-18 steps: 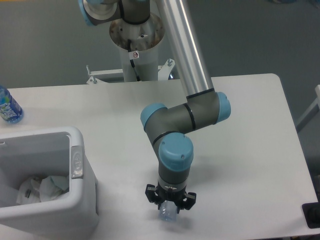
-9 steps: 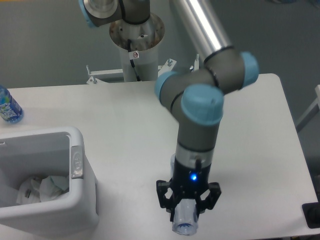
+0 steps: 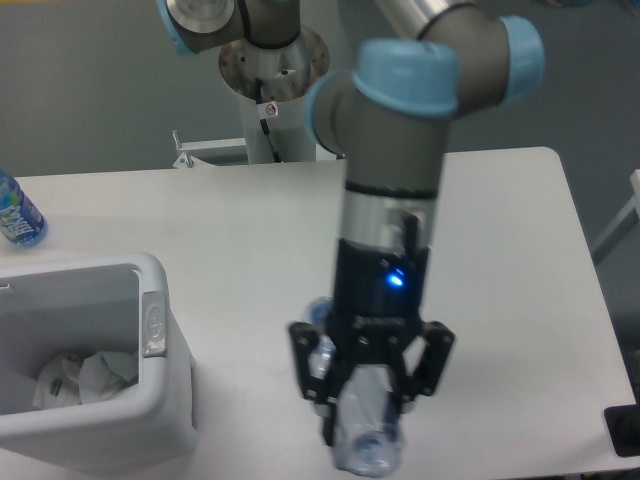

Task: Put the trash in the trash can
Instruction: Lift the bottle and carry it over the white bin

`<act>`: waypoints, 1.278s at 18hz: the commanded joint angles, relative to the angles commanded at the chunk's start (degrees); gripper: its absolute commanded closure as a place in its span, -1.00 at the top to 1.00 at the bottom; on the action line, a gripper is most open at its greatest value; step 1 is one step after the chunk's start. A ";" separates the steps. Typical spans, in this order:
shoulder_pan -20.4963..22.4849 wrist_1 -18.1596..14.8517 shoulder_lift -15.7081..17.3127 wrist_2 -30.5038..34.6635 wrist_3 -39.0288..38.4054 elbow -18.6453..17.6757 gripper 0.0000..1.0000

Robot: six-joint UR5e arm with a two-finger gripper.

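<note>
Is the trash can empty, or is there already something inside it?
Not empty. Crumpled white paper lies at the bottom of the trash can; its open top shows it.

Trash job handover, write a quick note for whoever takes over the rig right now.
Tool: shut on the clear plastic bottle, held up off the table near its front edge, right of the trash can.
Paper wad: already lying inside the can.
Blue-labelled water bottle: at the table's far left edge, not trash, leave it.
Done: paper binned, bottle grasped and raised.
Left: carry the bottle left over the can opening and release it.
</note>
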 joint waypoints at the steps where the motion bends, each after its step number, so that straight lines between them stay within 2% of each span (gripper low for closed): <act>1: -0.88 0.09 0.09 0.00 -0.96 0.09 0.18; 8: -8.70 0.09 0.27 0.00 -2.03 0.00 0.18; 10: -10.02 0.17 0.18 0.00 -1.94 0.09 0.18; 14: -12.92 2.37 -0.43 0.00 -1.94 -0.44 0.18; 18: -14.95 2.55 -2.10 0.00 -1.59 -1.58 0.19; 19: -15.12 2.55 -2.37 0.00 -1.59 -1.76 0.27; 21: -15.13 2.64 -2.46 0.00 -1.24 -2.11 0.97; 23: -15.13 2.55 -1.76 0.00 -1.15 -3.42 1.00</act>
